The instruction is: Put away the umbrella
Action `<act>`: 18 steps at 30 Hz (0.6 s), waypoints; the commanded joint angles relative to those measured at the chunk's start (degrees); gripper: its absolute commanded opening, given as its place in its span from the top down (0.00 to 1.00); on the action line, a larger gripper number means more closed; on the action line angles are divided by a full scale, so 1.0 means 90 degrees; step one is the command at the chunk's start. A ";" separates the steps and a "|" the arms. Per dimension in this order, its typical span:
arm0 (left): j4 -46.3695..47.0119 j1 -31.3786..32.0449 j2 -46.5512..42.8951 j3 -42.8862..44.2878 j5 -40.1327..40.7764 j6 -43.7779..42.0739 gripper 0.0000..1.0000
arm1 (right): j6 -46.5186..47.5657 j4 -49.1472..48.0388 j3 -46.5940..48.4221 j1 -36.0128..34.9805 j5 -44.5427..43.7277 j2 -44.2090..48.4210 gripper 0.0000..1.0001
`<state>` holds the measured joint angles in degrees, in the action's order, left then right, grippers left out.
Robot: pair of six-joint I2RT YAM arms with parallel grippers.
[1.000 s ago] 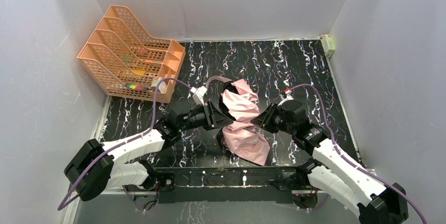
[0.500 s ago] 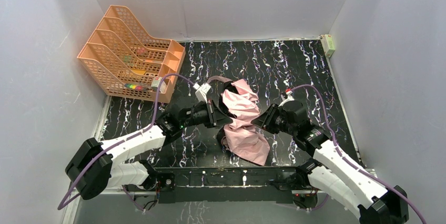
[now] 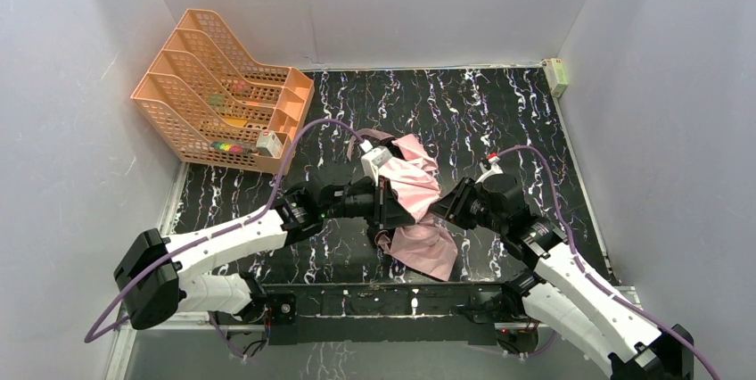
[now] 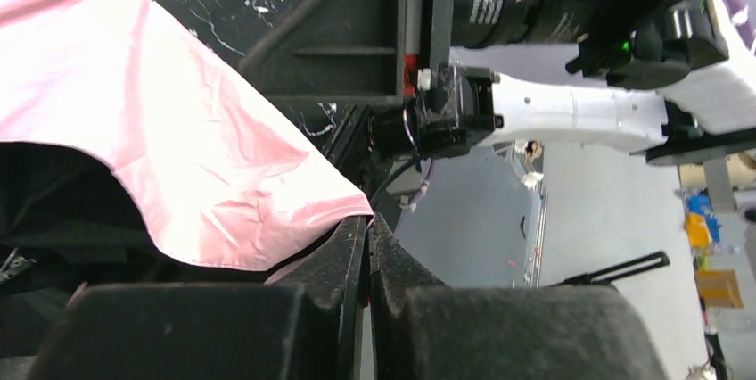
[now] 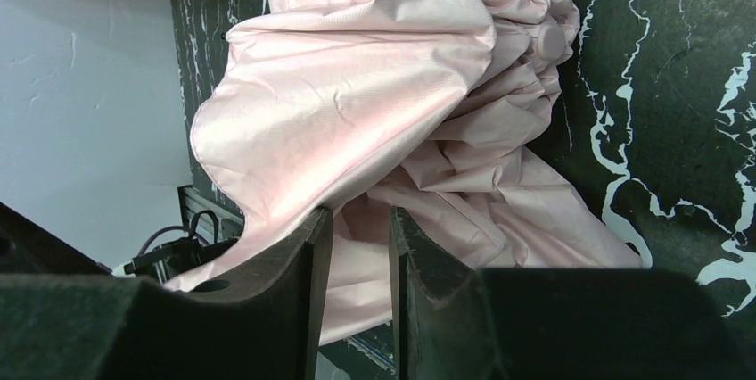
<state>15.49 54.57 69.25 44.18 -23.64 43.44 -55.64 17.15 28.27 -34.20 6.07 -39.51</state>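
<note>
We see our left gripper [image 4: 367, 228] pinching an edge of the crumpled umbrella [image 3: 414, 188], our right gripper [image 5: 357, 228] part open around its pink fabric.

One umbrella [image 3: 417, 185] sits between two pincers, the left pincer [image 3: 385, 204] and the right pincer [image 3: 441, 206]. There are two arms, the left arm [image 3: 223, 242] and the right arm [image 3: 579, 282], and two purple cables, the left cable [image 3: 285, 152] and the right cable [image 3: 535, 161], one trailing behind each pincer. One orange rack [image 3: 192, 86] with four stepped compartments stands well left of the left pincer. One small box [image 3: 558, 77] sits far beyond the right pincer. One surface [image 3: 464, 112] carries them.
</note>
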 commanded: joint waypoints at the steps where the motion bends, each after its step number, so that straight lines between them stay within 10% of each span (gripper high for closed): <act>1: -0.0215 0.0297 -0.0003 0.0249 0.0022 -0.0344 1.00 | -0.0015 0.0022 -0.0053 -0.0016 -0.0144 0.0135 0.61; 18: -0.0386 0.0470 -0.0301 0.0082 0.0816 -0.0174 1.00 | 0.0086 0.0273 -0.0817 -0.0019 -0.0328 -0.0160 0.51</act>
<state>12.78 58.46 69.36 45.04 -18.11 41.87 -55.20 22.76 23.40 -34.22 1.91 -40.45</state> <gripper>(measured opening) 0.007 0.482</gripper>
